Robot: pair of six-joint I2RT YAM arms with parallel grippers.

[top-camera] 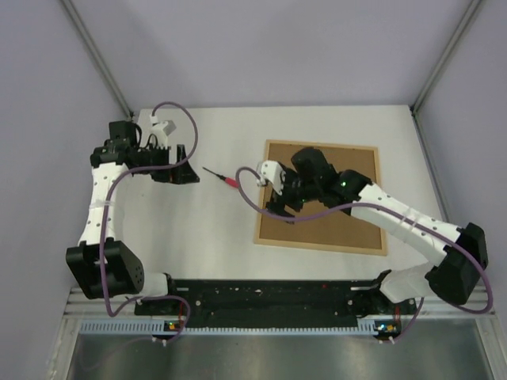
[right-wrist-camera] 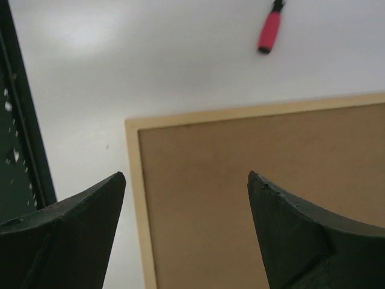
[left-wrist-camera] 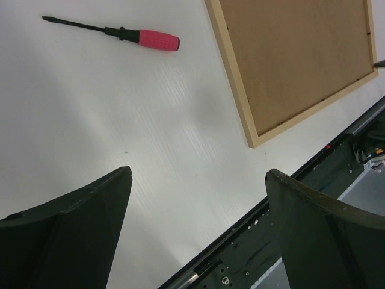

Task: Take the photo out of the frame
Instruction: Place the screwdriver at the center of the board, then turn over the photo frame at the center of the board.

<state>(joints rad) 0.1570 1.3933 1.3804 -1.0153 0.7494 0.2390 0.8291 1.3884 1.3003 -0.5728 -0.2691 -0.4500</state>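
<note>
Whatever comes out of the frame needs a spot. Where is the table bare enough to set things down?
Widest bare patch: table between the screwdriver, the frame and the near rail. A narrower strip runs beyond the frame's far edge. Crowded: over the frame, where the open right gripper hangs.

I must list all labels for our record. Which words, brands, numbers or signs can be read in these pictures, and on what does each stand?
None can be read.
The backing board and the rim of the frame are plain.
The screwdriver shows no marking.
Coloured specks by the base rail are too small to read.
</note>
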